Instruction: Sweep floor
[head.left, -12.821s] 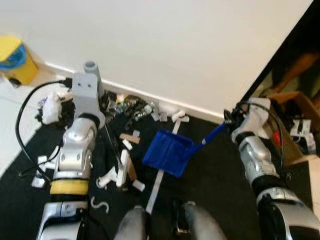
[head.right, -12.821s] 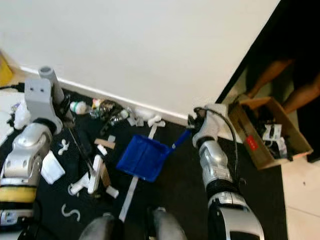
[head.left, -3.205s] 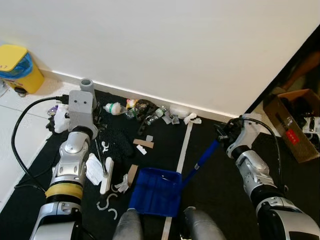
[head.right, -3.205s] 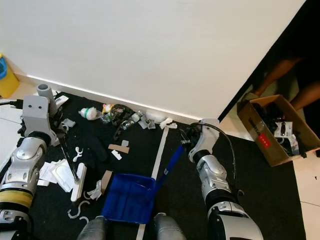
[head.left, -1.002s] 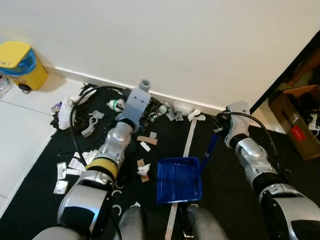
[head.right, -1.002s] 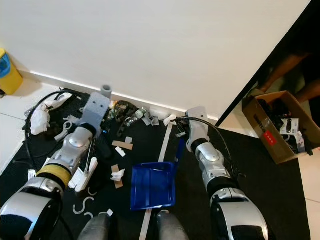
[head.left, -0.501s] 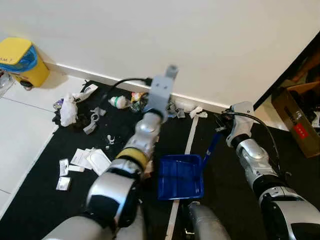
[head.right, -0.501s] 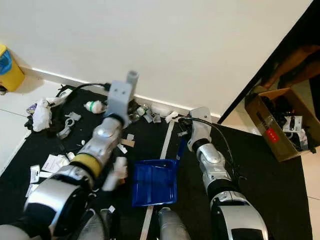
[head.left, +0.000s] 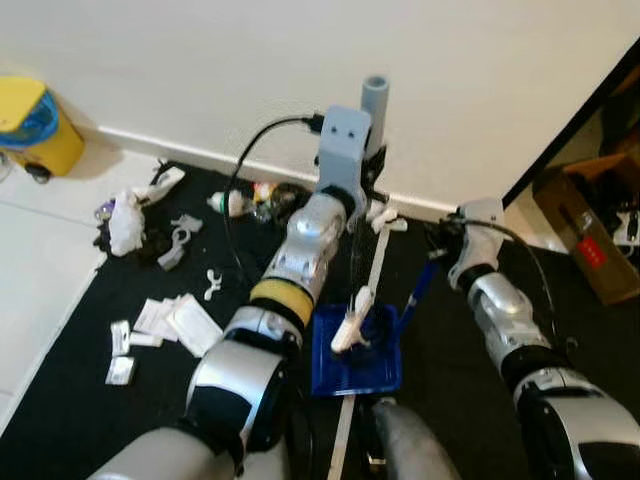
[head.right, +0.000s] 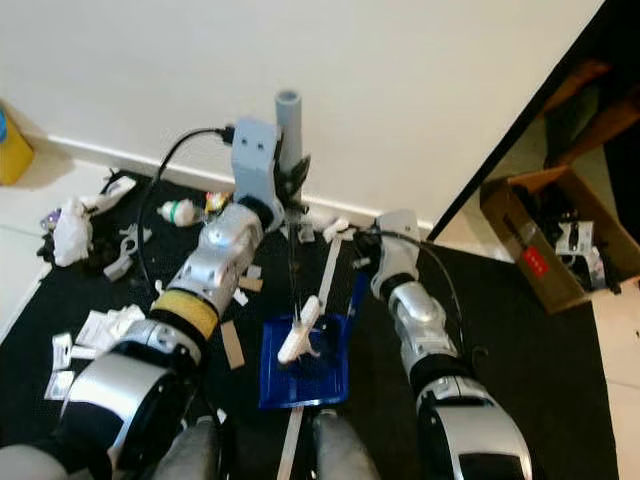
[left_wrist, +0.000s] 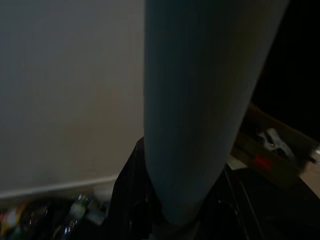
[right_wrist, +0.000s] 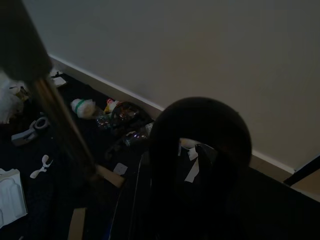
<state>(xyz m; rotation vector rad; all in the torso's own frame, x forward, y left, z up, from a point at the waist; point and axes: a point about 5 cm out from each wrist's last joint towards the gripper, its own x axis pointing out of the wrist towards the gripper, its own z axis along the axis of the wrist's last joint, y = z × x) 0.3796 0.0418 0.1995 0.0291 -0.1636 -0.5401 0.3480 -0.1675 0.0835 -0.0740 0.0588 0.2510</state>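
A square blue plastic dustpan (head.right: 305, 362) lies flat on the black floor mat (head.left: 110, 330) at six o'clock, just ahead of the robot's feet, with the white brush head (head.right: 299, 329) of a thin dark-shafted broom (head.right: 292, 255) resting inside it. At nine o'clock, several flat white paper packets (head.left: 172, 320) lie scattered, more than can be counted surely. The left pincer (head.left: 371, 178), at twelve o'clock over the pan, is clamped around the broom's upper shaft below its grey cylindrical grip (head.left: 375, 99). At two o'clock the right pincer (head.left: 440, 252) sits at the end of the dustpan's blue handle (head.left: 417, 289); whether its fingers are closed cannot be told. Farther off, a heap of crumpled wrappers and small bottles (head.left: 262, 197) lines the white skirting at eleven o'clock, and a crumpled white bag (head.left: 125, 220) lies at ten. One boxy yellow bin (head.left: 35, 124) stands in the far corner and one open cardboard box (head.right: 548, 238) at two o'clock. One broom, one pan: both look light and rigid, best held along shaft and handle. The litter looks light and liable to scatter.
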